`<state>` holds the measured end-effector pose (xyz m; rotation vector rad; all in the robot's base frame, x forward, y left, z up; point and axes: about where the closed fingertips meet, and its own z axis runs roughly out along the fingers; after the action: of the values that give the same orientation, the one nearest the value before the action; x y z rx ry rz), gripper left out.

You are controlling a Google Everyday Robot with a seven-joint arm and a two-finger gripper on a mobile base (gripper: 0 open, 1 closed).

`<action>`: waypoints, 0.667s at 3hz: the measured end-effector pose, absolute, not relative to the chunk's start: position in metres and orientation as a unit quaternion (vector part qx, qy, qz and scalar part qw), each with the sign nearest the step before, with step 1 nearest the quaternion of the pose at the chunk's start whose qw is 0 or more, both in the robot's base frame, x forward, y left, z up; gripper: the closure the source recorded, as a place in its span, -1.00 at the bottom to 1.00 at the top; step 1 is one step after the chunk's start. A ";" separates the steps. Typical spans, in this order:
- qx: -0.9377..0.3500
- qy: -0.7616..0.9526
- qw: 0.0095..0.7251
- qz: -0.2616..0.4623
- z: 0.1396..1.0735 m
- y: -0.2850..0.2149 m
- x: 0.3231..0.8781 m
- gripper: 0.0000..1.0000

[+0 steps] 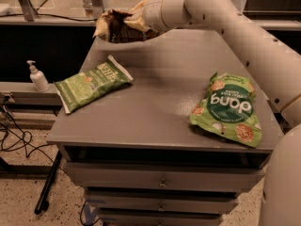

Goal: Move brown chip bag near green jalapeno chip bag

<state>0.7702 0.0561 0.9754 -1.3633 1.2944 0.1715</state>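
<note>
The brown chip bag (115, 26) is dark brown with cream ends and hangs in the air above the table's far left corner. My gripper (134, 20) is shut on the brown chip bag at its right end, at the tip of the white arm that reaches in from the right. The green jalapeno chip bag (91, 83) lies flat on the left part of the grey table (155, 112), in front of and below the held bag.
A bright green "dang" pouch (228, 108) lies on the table's right side. A white pump bottle (37, 76) stands on a ledge to the left. Drawers sit under the tabletop. Cables lie on the floor at the left.
</note>
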 end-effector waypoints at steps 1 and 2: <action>-0.568 0.571 0.586 0.094 0.966 0.061 0.766 0.65; -0.569 0.570 0.585 0.095 0.964 0.064 0.766 0.19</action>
<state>0.7662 0.0637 0.9645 -1.3281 1.3294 0.2220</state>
